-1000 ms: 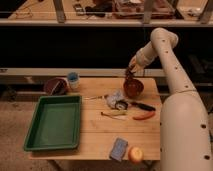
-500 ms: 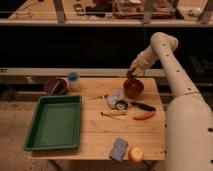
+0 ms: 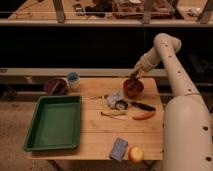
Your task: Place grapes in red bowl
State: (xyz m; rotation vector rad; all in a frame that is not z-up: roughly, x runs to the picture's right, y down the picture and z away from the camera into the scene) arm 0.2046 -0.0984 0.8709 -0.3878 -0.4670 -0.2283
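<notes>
The red bowl [image 3: 133,90] stands at the back right of the wooden table [image 3: 97,131]. My gripper [image 3: 134,77] hangs right above the bowl's far rim, at the end of the white arm that reaches in from the right. It is opening to let go of the grapes [image 3: 132,81], a small dark reddish clump below the fingers, down to the bowl's opening. Most of the bunch is hidden by the gripper and the bowl's rim.
A green tray [image 3: 52,122] fills the table's left side. A maroon bowl [image 3: 55,86] and a blue cup [image 3: 73,79] stand at the back left. A crumpled grey item [image 3: 116,100], a black-handled tool [image 3: 143,106], a yellow banana-like item [image 3: 114,114] and a red item [image 3: 143,116] lie mid-table. A blue sponge [image 3: 118,148] and an orange fruit [image 3: 135,154] sit at the front.
My gripper has come down with the grapes a little way, over the red bowl. Nothing else on the table has moved.
</notes>
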